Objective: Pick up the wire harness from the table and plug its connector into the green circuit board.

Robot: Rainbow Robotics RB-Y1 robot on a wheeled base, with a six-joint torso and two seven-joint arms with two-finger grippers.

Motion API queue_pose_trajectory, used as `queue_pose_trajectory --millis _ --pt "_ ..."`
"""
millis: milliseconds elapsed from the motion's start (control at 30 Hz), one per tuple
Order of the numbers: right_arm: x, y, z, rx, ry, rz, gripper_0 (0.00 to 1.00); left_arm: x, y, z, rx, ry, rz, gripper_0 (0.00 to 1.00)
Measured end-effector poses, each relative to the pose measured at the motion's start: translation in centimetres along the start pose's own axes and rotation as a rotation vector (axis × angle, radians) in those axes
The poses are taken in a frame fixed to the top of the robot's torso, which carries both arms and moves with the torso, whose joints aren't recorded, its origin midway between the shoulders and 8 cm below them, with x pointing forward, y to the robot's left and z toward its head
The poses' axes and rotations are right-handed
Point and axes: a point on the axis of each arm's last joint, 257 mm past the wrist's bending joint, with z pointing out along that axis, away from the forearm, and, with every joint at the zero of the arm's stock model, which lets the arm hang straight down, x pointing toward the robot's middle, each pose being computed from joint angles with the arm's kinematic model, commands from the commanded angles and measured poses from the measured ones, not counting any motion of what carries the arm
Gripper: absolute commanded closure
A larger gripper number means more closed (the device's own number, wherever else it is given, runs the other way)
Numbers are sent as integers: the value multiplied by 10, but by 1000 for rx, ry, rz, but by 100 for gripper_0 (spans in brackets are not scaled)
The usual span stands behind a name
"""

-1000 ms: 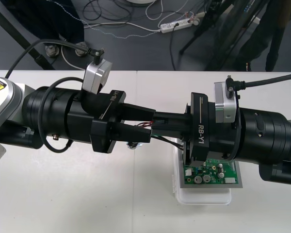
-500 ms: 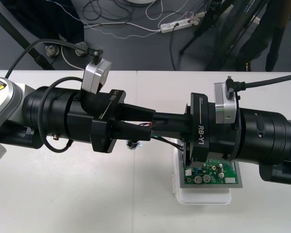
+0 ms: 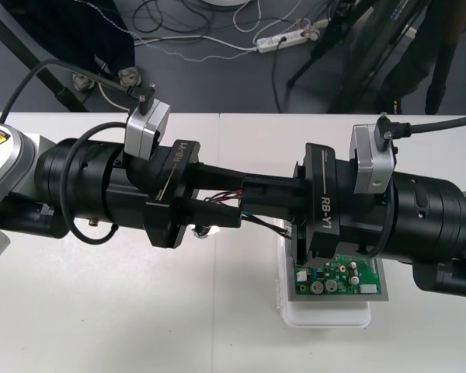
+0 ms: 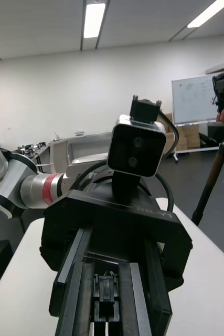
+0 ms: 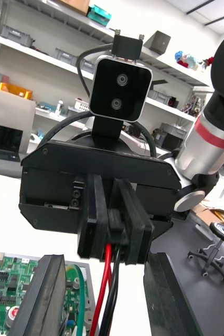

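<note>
Gripping the black plug of the thin-wired harness, right tool should square up over green circuit board; left tool hangs open.

Black cylindrical arms, silver wrist cameras, white RB-Y1 lettering.

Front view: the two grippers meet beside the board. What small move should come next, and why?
Probably the left gripper should back away to its side: the right gripper is shut on the harness plug, the left's fingers stand apart around the wires, and the green board lies beneath the right gripper.
</note>
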Motion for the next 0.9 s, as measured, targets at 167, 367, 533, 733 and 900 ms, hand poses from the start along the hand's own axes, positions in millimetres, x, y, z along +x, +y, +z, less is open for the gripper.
queue_pose_trajectory --millis 167,367,533,733,900 --pt "-8 3 0 -10 -32 -6 100 0 -1 -1 0 -9 -11 57" --pt "-8 3 0 -10 -33 -4 100 0 -3 -2 2 -26 -28 57" --pt "-7 3 -1 -7 -33 -3 100 2 -5 -4 -1 -37 -44 56" --pt "-5 4 -2 -3 -31 -36 100 -2 -7 -5 3 -56 -53 57" --pt "-4 6 -3 -4 -34 -33 100 -5 -8 -5 8 -71 -37 57"
